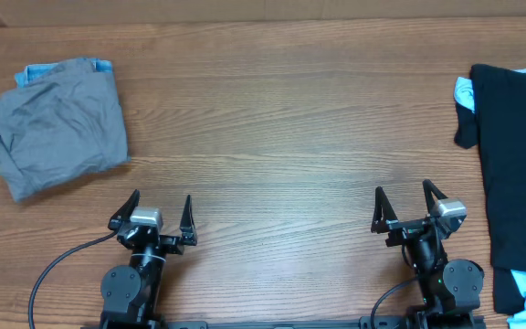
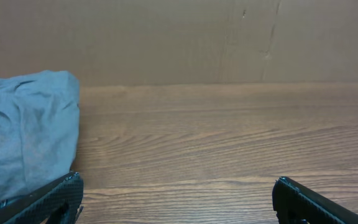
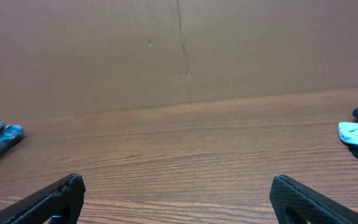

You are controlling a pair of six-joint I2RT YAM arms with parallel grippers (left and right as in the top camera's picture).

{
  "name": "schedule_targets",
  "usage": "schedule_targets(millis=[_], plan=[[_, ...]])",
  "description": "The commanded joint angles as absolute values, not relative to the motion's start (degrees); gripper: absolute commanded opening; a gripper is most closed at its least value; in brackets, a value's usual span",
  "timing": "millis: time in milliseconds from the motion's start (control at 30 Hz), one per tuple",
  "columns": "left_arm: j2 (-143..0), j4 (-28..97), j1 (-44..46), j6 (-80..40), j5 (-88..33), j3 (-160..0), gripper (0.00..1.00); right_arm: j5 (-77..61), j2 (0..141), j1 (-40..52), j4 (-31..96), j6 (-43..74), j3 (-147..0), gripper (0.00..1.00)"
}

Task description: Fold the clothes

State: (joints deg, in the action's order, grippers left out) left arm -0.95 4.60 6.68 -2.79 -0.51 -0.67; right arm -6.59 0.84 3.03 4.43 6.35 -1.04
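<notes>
Bench (image 1: 281, 119) of brown wood grain, seen from above, with two robot arms mounted at its near edge and a plain cardboard wall (image 2: 166, 37) behind its far edge. The clothes (image 1: 519, 137), a large black garment, lie spread flat along the right edge of the bench. They reach from near the far right corner down towards the near right corner, and part of them runs out of view. Light blue fabric (image 1: 464, 90) peeks out from under the black cloth on its left side, and more shows near the near right corner.

The right gripper (image 1: 407, 203) sits above bare wood by the near edge, just left of the black garment and not touching it. Its jaws are spread wide with nothing between them. The left gripper (image 1: 161, 212) sits towards the near left corner, also over bare wood, with its jaws likewise parted and empty.

A grey folded garment (image 1: 57, 128) rests near the far left corner, well apart from the black one. A strip of blue cloth (image 1: 39, 69) shows at its far side. A black cable (image 1: 53, 270) curves away from the left gripper.
</notes>
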Motion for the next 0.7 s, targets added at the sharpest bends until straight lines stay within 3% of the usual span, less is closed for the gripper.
schedule_targets(millis=[0,233,333,400,533,667], plan=[[-0.25,4.32,6.68,-1.87,-1.32,-0.30,1.00,-6.07,0.34,2.96,4.01,6.44,-0.49,1.00],[-0.25,4.23,6.68,-2.57,-1.10,-0.32,1.00,-6.02,0.38,2.92,3.95,6.48,-1.06,1.00],[-0.25,4.25,6.68,-17.15,-1.39,-1.32,1.00,-1.67,1.19,2.92,3.99,8.01,-5.96,1.00],[-0.32,4.93,6.68,-18.22,-1.58,-4.01,1.00,0.69,4.12,2.92,3.99,9.47,-10.37,1.00],[-6.17,11.86,6.68,-14.63,-1.50,-16.32,1.00,3.42,19.99,2.85,4.67,9.45,-24.03,1.00],[-25.36,24.53,6.68,-10.26,-0.91,-34.52,1.00,3.38,47.31,2.85,20.45,9.43,-50.50,1.00]])
